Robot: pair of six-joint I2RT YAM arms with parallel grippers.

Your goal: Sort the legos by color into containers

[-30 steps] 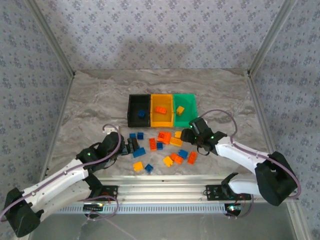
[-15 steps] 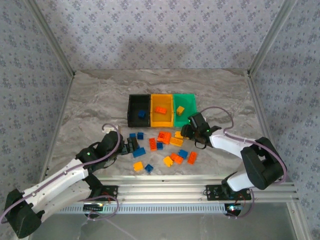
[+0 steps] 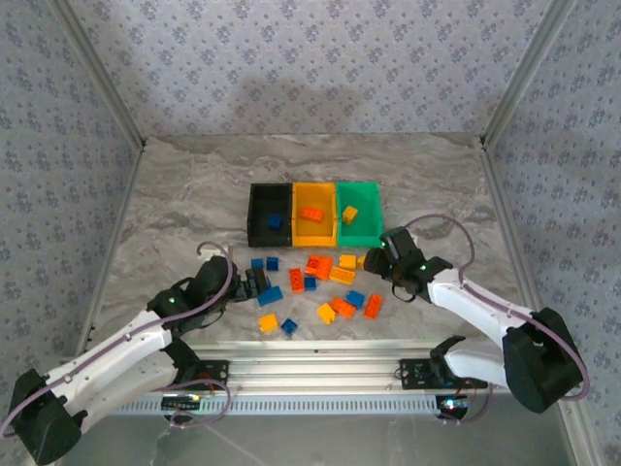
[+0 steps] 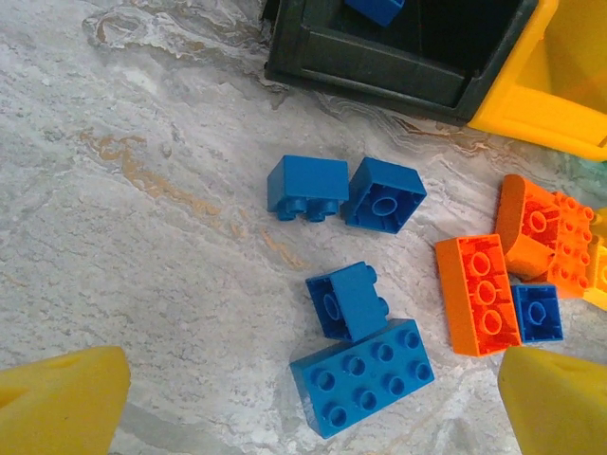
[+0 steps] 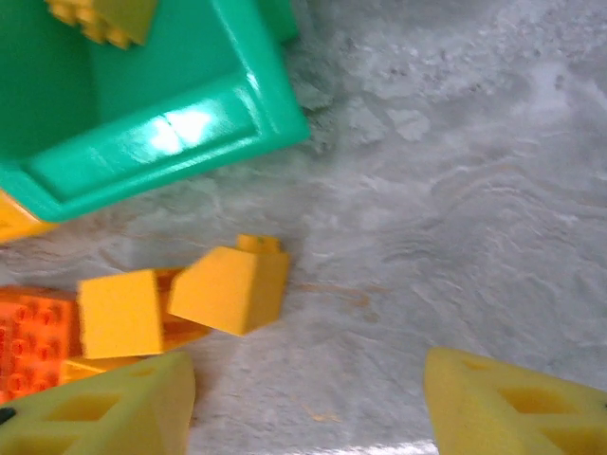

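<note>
Blue, orange and yellow legos [image 3: 320,282] lie scattered in front of the joined black bin [image 3: 264,204], orange bin [image 3: 312,233] and green bin [image 3: 364,231], each holding one brick. My left gripper [image 3: 254,283] is open low over the blue legos. In the left wrist view a flat blue lego [image 4: 360,376] with a small blue lego [image 4: 346,301] leaning on it lies between the fingertips of this gripper [image 4: 308,408]. My right gripper [image 3: 376,260] is open over bare table. A yellow lego [image 5: 230,287] lies just ahead and left of this gripper [image 5: 308,408], below the green bin [image 5: 161,133].
Two more blue legos [image 4: 343,191] sit near the black bin [image 4: 379,66]. An orange lego [image 4: 479,294] lies to the right of the left fingers. Bare marble stretches right of the right gripper [image 5: 474,218] and behind the bins. Metal rails run along the near edge [image 3: 320,369].
My right gripper has shifted a little to the right, staying open. The left arm has hardly moved. No lego has changed place.
</note>
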